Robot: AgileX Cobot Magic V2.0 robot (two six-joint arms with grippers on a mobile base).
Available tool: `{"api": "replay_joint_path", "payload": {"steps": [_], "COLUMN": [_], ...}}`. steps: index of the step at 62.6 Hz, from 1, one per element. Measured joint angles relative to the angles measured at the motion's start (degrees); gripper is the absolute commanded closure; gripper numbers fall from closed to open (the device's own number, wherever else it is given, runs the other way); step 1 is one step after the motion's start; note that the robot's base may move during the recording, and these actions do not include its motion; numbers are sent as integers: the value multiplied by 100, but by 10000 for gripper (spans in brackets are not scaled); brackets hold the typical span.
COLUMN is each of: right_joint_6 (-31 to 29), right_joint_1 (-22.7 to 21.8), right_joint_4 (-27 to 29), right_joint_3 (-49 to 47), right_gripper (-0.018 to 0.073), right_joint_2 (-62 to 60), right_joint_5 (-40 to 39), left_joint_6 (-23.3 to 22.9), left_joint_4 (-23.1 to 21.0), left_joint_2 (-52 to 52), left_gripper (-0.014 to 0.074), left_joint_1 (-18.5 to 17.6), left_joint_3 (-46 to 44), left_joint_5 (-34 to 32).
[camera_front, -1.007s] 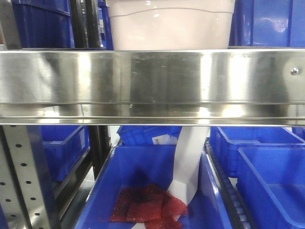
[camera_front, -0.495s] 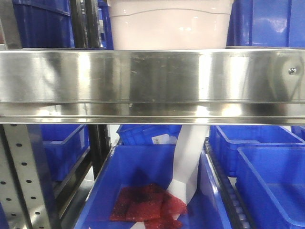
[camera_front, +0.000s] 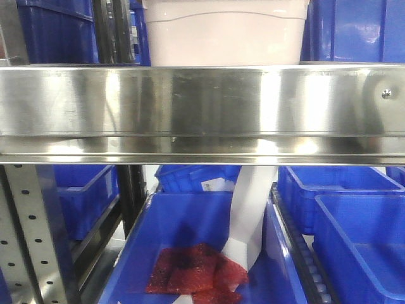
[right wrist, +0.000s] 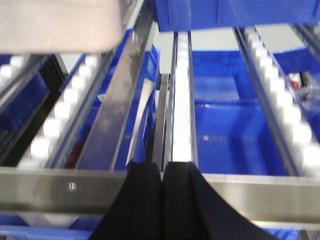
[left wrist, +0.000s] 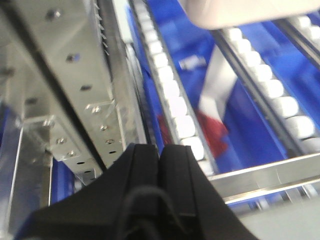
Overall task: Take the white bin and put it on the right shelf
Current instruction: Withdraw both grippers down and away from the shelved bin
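Note:
The white bin (camera_front: 224, 35) stands on the right shelf (camera_front: 202, 107), behind its broad shiny front rail, at the top middle of the front view. Its lower side wall shows at the top of the left wrist view (left wrist: 225, 12) and at the top left of the right wrist view (right wrist: 55, 25). My left gripper (left wrist: 160, 150) is shut with nothing in it, in front of the shelf. My right gripper (right wrist: 162, 167) is also shut and empty, just in front of the steel rail (right wrist: 240, 195). Neither gripper touches the bin.
Blue crates (camera_front: 354, 28) flank the bin, and more sit below (camera_front: 354, 234). One lower crate holds red bags (camera_front: 196, 269) and a white strip (camera_front: 250, 215). White roller tracks (right wrist: 182, 105) run along the top of the shelf. A perforated grey upright (camera_front: 31, 234) stands at the left.
The bin and the rail's screw have drifted slightly left in the front view. Nothing else differs.

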Motion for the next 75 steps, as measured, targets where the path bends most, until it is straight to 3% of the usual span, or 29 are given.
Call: {"api": "replay_joint_path", "payload": {"steps": [13,27,49,75], "right_joint_6": [47,57,57,57], "right_joint_1": [0,0,0,0], "right_joint_4": [-23,-45,168,184], "right_joint_3": [988,1425,1425,1458], "right_gripper": [489,489,489,489], "right_joint_2": [-1291,-2994,-3416,-3416], "right_joint_5": [-354,-421,-674,-713], "left_joint_6": [51,63,63,75], "left_joint_4": [0,0,-10,-10], "left_joint_2": [-1291,-2320,-2941,-2941], "left_gripper": [713,713,713,713], "left_joint_1": [0,0,-294,-308], "left_joint_3": [1902,3117,3146,3168], "left_joint_5": [-1668,-2785,-3084,-3151]}}
